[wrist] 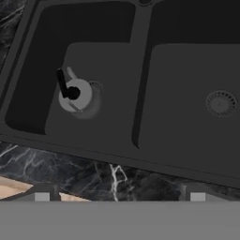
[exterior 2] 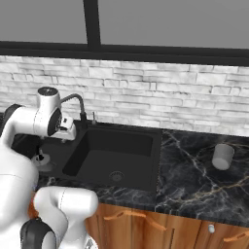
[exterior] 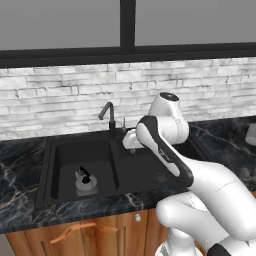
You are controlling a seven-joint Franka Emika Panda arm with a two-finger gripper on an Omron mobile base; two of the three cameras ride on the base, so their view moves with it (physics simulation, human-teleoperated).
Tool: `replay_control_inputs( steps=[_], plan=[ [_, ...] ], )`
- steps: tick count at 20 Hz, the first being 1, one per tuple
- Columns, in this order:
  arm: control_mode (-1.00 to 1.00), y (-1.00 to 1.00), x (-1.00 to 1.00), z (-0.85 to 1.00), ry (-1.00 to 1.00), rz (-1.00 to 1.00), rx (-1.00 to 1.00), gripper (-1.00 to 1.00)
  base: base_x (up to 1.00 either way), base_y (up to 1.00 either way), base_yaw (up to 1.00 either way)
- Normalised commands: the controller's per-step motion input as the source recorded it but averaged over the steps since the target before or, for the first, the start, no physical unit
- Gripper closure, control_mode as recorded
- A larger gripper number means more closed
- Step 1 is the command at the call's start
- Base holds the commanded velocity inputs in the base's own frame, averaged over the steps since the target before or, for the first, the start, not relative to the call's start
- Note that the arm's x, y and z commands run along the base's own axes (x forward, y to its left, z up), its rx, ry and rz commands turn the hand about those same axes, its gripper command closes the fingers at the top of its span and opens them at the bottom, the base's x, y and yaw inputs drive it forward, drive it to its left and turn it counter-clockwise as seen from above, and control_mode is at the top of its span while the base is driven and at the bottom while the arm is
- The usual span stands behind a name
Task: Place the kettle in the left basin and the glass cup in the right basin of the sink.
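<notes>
A: Start with the sink (exterior: pixel 50 170). How does it sit?

B: It is a matte black double bowl set into the dark marbled counter (exterior 2: pixel 194 180), with the curved faucet (exterior: pixel 109 118) rising at its back edge, over the divider.

A: And the arm (exterior: pixel 165 145)?

B: It reaches across above the sink, its wrist close to the faucet. The gripper (wrist: pixel 119 197) looks down over the divider, its two fingertips spread wide apart with nothing between them.

A: The bowls?

B: The left basin (wrist: pixel 51 56) holds the kettle (wrist: pixel 74 93); the right basin (wrist: pixel 187 70) shows just its round metal drain (wrist: pixel 221 102).

A: Where exactly is the kettle?

B: Upright on the floor of the left basin, sitting partly over that bowl's drain, black knob on top, black handle arched over the lid.

A: And the glass cup (exterior 2: pixel 222 156)?

B: On the counter, well to the right of the sink, standing clear of the right basin's rim.
</notes>
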Motion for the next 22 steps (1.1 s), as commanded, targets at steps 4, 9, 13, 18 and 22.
replay_control_inputs(
  steps=[4,9,13,18,22],
  plan=[
    [-1.0,-0.53,-0.26,0.29,-0.05,0.0,0.0,-1.0,0.0,0.0,0.0],
    [-1.0,-0.5,-0.24,0.17,0.0,-0.01,-0.01,-1.0,0.0,0.0,0.0],
    [-1.0,-0.53,-0.14,0.15,0.01,-0.05,0.0,-1.0,0.0,0.0,0.0],
    [-1.0,-0.5,-0.09,0.17,0.04,-0.07,-0.04,-1.0,0.0,0.0,0.0],
    [-1.0,-0.55,-0.05,0.18,0.02,-0.06,-0.1,-1.0,0.0,0.0,0.0]
  ],
)
